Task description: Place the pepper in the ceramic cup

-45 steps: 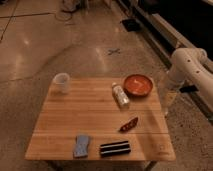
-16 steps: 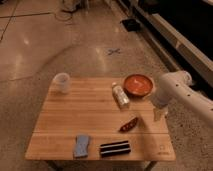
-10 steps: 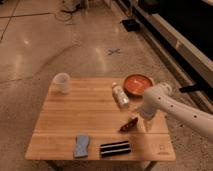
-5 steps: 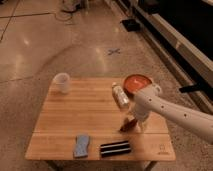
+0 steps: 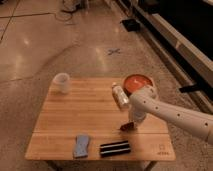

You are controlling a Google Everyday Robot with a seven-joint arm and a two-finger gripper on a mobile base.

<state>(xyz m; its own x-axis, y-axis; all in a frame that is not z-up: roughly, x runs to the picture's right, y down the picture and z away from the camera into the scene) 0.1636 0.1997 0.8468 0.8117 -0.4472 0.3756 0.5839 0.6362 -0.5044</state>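
Dark red and slim, the pepper lies on the right half of the counter, nearer the front edge than the back. Only its left end shows, a short reddish sliver poking out from under the gripper, which is down on it from the right. The jaws are still closing, and by how the pepper sits between them they appear about to grip it, though contact itself is hard to make out.

Once the grip is real, the lift should go straight up before any sideways travel. A thing this thin could pivot or slip out if it is dragged along the wood. Checking that the pepper leaves the counter with the jaws comes first.

The cup stands well apart at the back left corner, so the carry crosses most of the counter. The bottle lies between, just beside the bowl at the back right corner, and a path over it needs height. The cup's mouth is small, so the pepper is best tipped end-down over it before release.
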